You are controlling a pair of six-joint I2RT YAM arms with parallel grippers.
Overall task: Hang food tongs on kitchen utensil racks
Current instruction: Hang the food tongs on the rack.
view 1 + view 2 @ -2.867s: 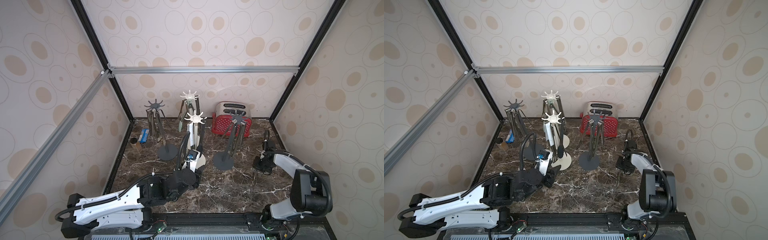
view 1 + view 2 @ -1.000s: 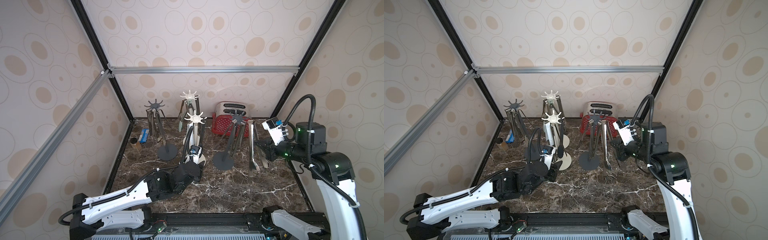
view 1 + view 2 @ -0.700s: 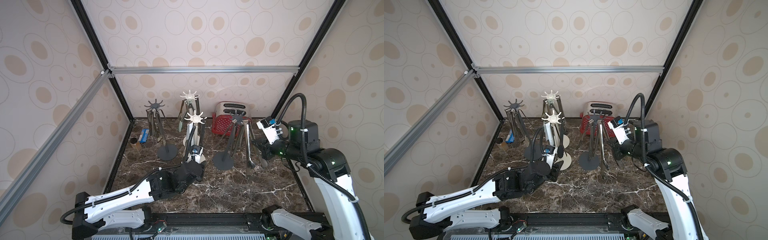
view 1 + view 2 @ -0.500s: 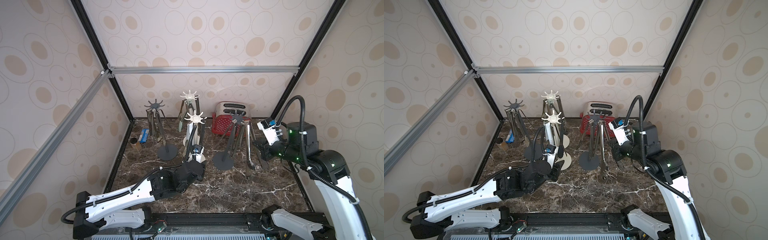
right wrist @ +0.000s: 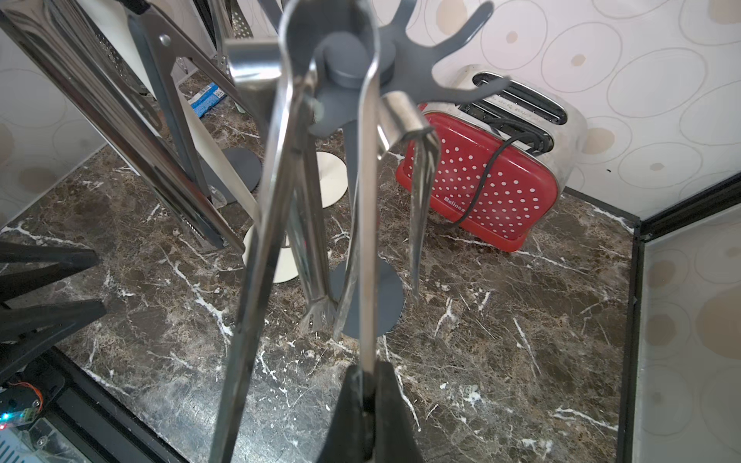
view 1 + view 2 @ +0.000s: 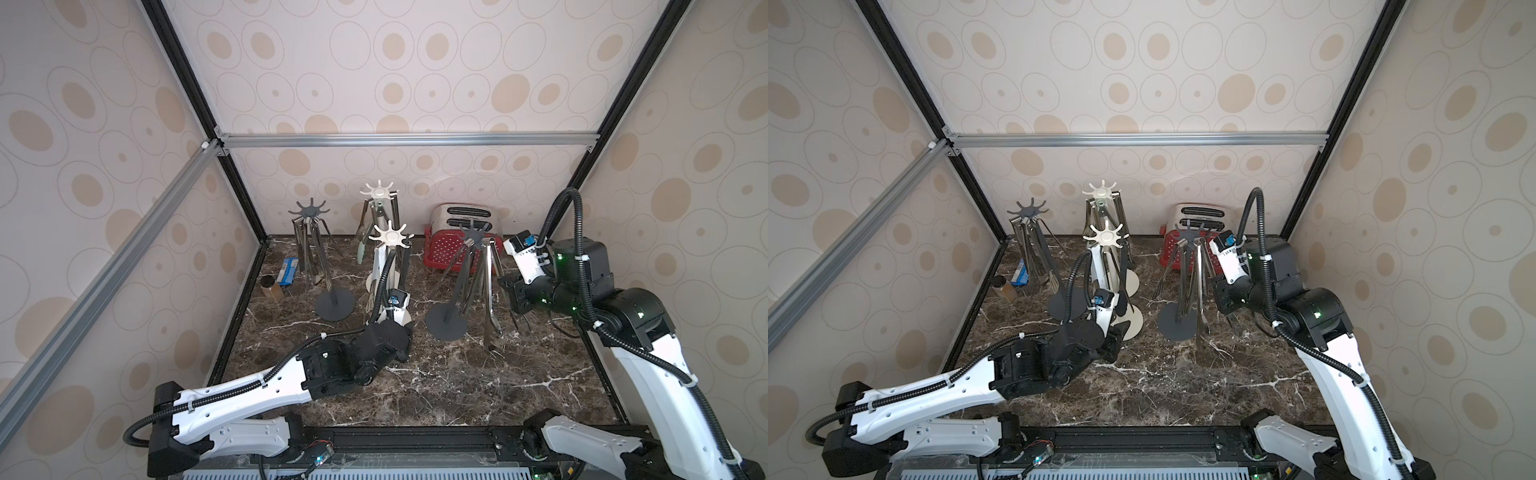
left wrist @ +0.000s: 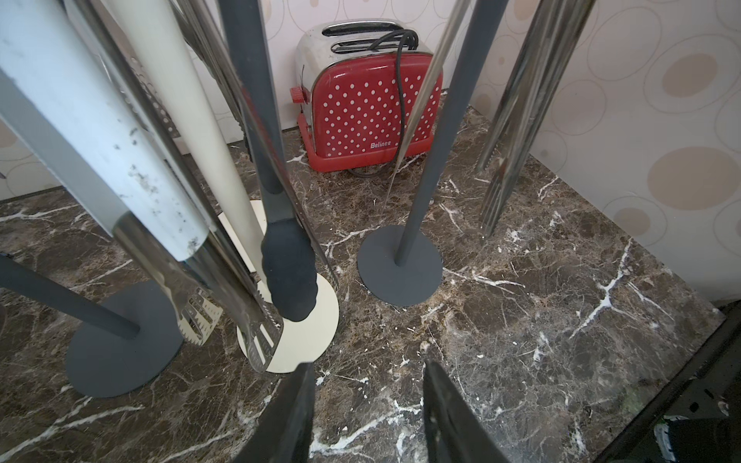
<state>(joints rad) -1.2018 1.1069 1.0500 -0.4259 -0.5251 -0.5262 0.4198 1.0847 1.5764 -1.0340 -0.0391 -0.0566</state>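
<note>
Marble desk point(image 6: 436, 386) showed a jar and a blue packet loose; four racks point(image 6: 334, 305) mid-frame all carried tongs point(image 6: 309, 257). Seemingly last steel tongs point(image 5: 367, 200), centre frame, looped at the dark rack's crown point(image 5: 353, 68), one arm pinched by the right claw point(image 5: 371, 385), not yet released. Left claw point(image 7: 369, 401) stood half-wide, empty. Jar point(image 6: 272, 289) contents unclear.

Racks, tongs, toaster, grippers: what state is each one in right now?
kitchen utensil racks, all four upright, tongs hanging on each.
steel tongs, upright, one arm pinched, top at the dark grey crown; hooked or not unclear.
right gripper, shut on steel tongs.
left gripper, open, empty.
toaster, upright, cord draped over it.
</note>
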